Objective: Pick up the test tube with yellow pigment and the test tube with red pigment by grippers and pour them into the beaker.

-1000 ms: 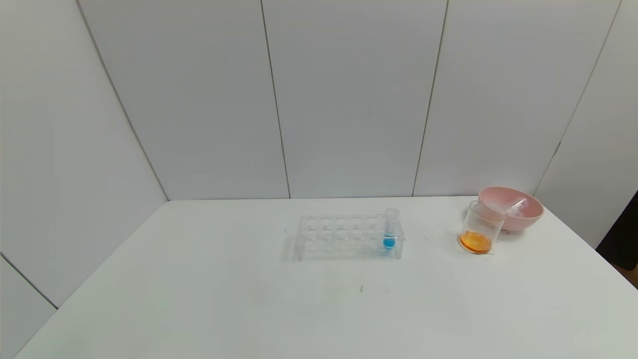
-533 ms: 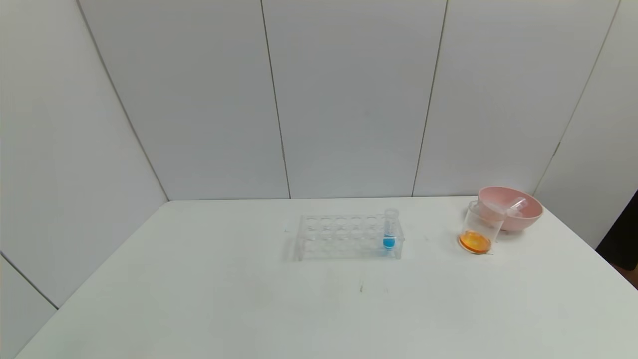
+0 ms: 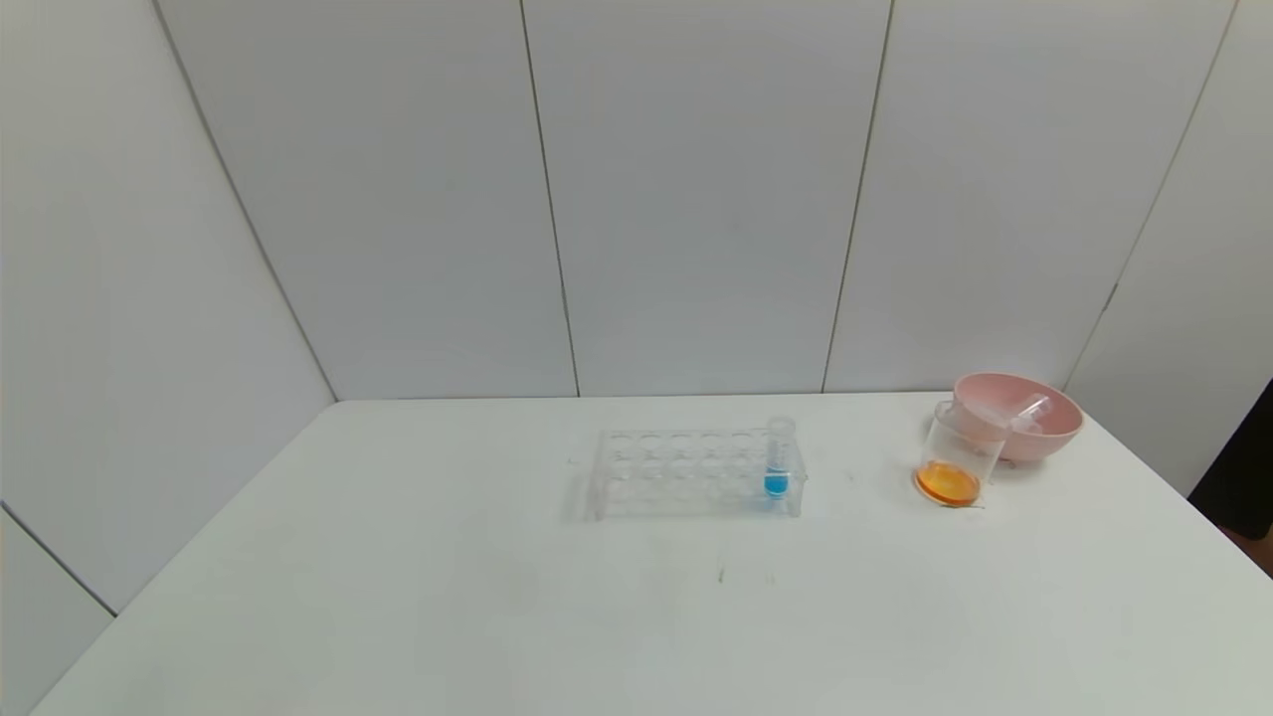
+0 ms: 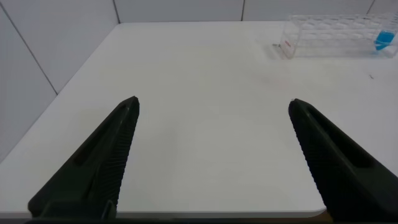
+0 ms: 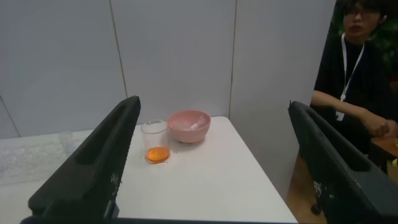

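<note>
The beaker [image 3: 953, 462] stands at the table's right, holding orange liquid in its bottom; the right wrist view also shows the beaker [image 5: 155, 142]. No test tube with yellow pigment or with red pigment is in view; a clear, colourless tube [image 3: 1026, 410] lies in the pink bowl. Neither gripper shows in the head view. My left gripper [image 4: 213, 102] hangs open over the table's near left part, with nothing between its fingers. My right gripper [image 5: 213, 102] is open and empty, off the table's near right edge, well back from the beaker.
A pink bowl [image 3: 1044, 443] sits right behind the beaker. A clear rack [image 3: 686, 472] at mid-table holds one blue-tipped tube [image 3: 778, 467]. A person [image 5: 357, 74] sits beyond the table's right side. White walls close the back and left.
</note>
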Controlling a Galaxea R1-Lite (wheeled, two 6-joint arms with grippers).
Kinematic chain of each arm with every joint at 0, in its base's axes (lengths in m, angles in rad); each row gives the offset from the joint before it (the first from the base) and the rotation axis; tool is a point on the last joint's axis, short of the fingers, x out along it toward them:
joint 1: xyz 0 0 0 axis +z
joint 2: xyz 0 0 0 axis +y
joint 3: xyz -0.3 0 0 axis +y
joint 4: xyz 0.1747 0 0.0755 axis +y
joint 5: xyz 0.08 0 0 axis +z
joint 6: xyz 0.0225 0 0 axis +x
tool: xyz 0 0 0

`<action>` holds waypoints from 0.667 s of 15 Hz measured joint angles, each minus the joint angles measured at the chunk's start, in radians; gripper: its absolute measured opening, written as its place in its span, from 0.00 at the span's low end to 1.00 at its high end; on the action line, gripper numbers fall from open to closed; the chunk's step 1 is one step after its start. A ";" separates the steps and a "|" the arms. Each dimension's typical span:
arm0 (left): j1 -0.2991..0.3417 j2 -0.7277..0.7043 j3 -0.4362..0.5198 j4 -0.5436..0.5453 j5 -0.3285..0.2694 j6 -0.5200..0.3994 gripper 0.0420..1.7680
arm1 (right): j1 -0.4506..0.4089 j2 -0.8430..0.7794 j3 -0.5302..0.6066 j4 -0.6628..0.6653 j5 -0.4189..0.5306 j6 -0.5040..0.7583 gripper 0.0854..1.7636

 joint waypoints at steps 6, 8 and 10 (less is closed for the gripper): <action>0.000 0.000 0.000 0.000 0.000 0.000 0.97 | -0.066 -0.140 0.100 0.004 0.181 -0.006 0.96; 0.000 0.000 0.000 0.000 0.000 0.000 0.97 | -0.059 -0.212 0.180 -0.017 0.213 -0.004 0.96; 0.000 0.000 0.000 0.000 0.000 0.000 0.97 | -0.056 -0.250 0.263 -0.070 0.221 0.026 0.96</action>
